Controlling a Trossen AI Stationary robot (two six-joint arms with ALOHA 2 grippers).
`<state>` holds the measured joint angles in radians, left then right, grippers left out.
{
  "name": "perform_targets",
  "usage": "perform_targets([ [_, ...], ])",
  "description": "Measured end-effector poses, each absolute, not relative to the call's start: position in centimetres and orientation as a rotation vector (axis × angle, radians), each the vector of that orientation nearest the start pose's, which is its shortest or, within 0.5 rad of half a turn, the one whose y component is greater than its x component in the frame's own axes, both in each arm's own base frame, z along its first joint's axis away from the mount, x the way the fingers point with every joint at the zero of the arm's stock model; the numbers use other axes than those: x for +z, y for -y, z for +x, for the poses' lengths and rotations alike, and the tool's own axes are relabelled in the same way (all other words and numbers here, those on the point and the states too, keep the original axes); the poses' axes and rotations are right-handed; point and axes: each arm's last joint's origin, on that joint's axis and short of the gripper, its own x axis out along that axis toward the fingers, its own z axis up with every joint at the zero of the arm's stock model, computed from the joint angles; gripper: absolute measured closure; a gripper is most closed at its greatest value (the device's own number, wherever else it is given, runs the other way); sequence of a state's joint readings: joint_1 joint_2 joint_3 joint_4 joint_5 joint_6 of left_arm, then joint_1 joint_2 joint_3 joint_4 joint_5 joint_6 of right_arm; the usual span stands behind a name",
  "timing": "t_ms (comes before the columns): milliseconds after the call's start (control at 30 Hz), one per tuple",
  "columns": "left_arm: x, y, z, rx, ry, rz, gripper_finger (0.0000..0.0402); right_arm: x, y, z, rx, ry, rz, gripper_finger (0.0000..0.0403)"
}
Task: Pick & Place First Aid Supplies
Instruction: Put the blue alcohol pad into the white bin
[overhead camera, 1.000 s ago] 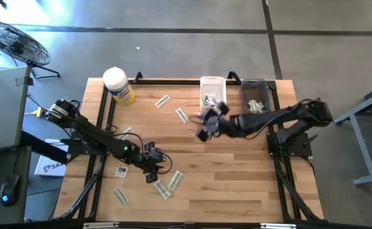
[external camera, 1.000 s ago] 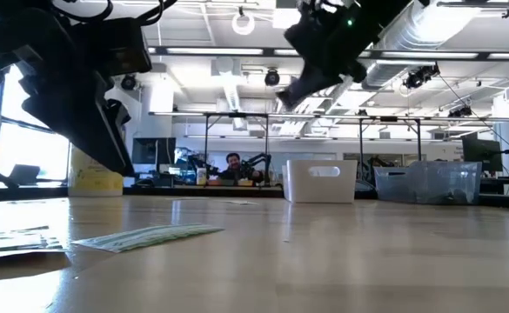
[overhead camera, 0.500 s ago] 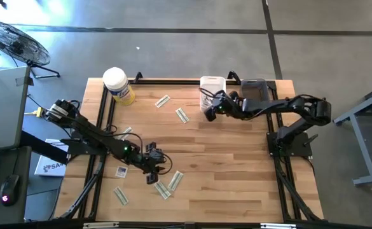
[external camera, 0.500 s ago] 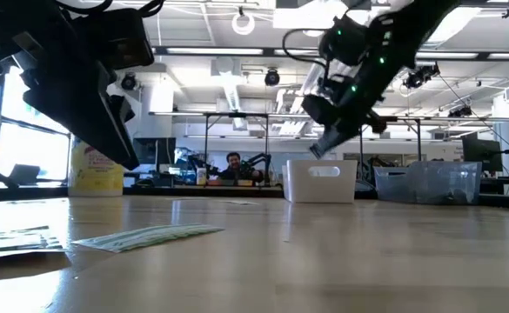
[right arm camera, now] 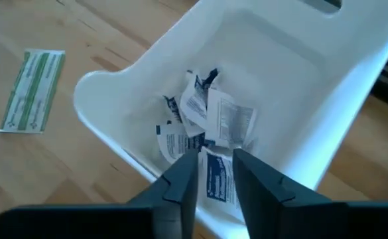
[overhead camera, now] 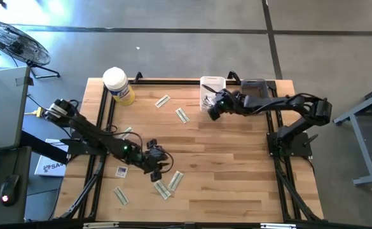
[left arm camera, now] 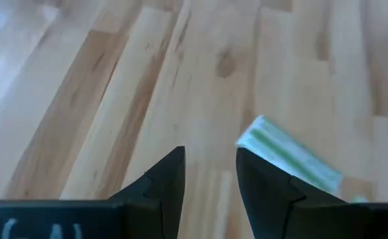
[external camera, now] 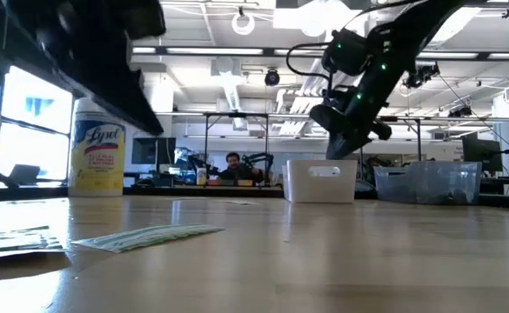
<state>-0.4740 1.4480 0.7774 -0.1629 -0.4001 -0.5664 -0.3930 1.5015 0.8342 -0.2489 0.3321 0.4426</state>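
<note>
1. Far left of the tabletop: yellow wipes tub stands upright at the back corner. It's not one of the supplies, so you leave it parked out of the work zone.
2. Left gripper hangs low over the front-left cluster of packets. Its wrist view shows the jaws parted w/ bare wood between them and nothing held, so it reads as lining up for a pick.
3. A green-striped strip lies flat just beside the left jaws, not between them. You'd need to shift over it before closing, IMO.
4. More supplies lie loose and flat: a white square packet and a strip front-left, a strip near the left gripper, and two strips mid-back. All unsorted.
5. Right gripper sits above the white bin at the back edge, pointing into it. Jaws stand slightly apart and look empty, which fits a drop-off.
6. White-and-blue packets are piled on the bin floor, which is why the arm hovers there.
7. Clear bin stands just right of the white one and holds greenish strips, so sorting by type seems the plan.
</note>
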Motion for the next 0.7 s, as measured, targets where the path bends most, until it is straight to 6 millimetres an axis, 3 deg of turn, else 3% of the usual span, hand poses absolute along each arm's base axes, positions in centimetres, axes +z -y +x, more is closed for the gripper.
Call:
perform_targets([
  [167,23.3,14.1,24.0,0.145,-0.839,-0.163,0.0268,21.0,10.8,27.4,-0.829,-0.779,0.34,0.0282],
  [333,26.4,17.0,21.2,0.115,-0.96,-0.19,0.0268,23.2,7.6,29.3,-0.694,-0.717,0.26,0.0272],
  [533,26.1,19.5,17.1,0.165,-1.047,-0.271,0.0268,23.9,1.6,30.9,-0.49,-0.624,0.229,0.027],
  [700,24.2,19.6,14.6,0.318,-1.128,-0.353,0.0268,23.9,-3.6,31.1,-0.348,-0.537,0.203,0.0265],
])
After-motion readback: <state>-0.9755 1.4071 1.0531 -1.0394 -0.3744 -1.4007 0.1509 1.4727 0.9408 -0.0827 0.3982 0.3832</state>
